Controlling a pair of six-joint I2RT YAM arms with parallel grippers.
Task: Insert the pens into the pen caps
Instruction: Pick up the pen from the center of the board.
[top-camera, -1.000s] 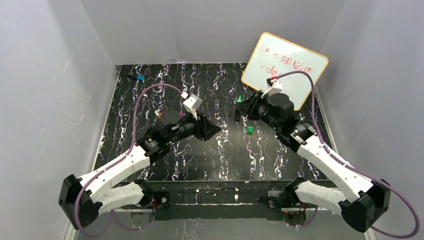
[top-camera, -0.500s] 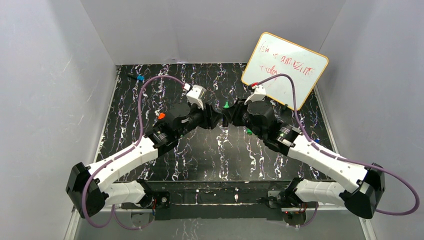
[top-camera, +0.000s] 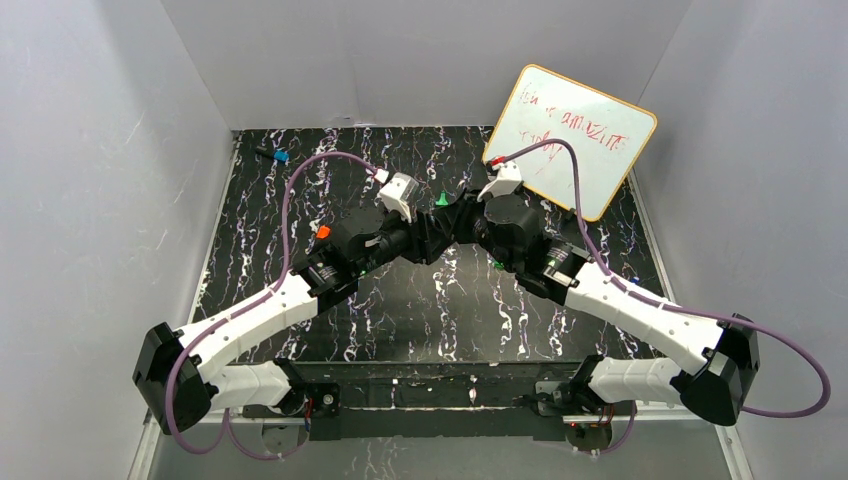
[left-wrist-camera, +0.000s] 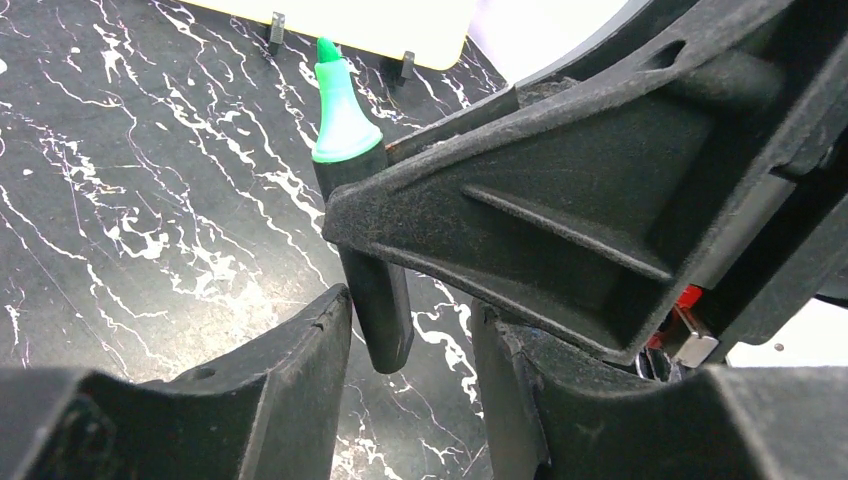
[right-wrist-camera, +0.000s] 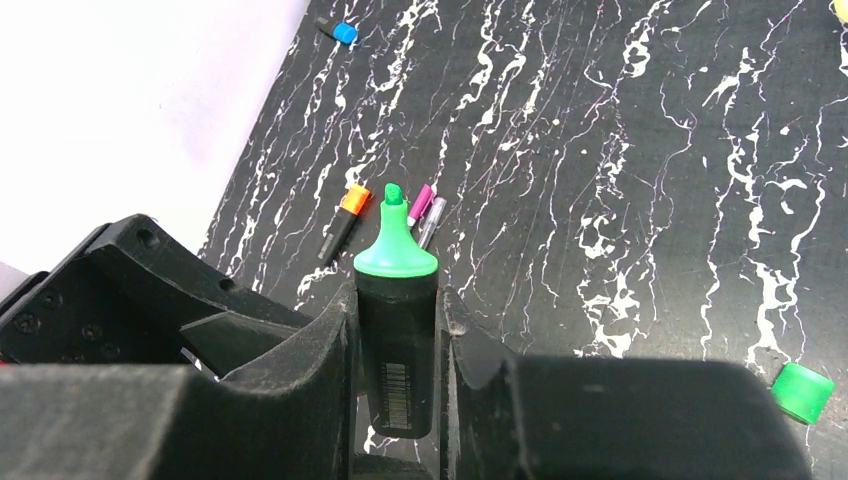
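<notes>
Just before the whiteboard (top-camera: 575, 135), the right gripper (right-wrist-camera: 397, 312) clamps the green-tipped marker (right-wrist-camera: 398, 350), probably for handover; the left gripper (left-wrist-camera: 408, 322), jaws apart, brackets its tail.

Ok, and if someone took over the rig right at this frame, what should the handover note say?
Right gripper: shut on the green-tipped marker, tip bare.
Left gripper: open, its fingers either side of that marker's tail end, not clamped.
Green cap lies loose on the table. Orange-ended marker and slim pen lie side by side; blue cap is near the wall.
Done: green marker in hand.
Left: cap it, then the others.
</notes>
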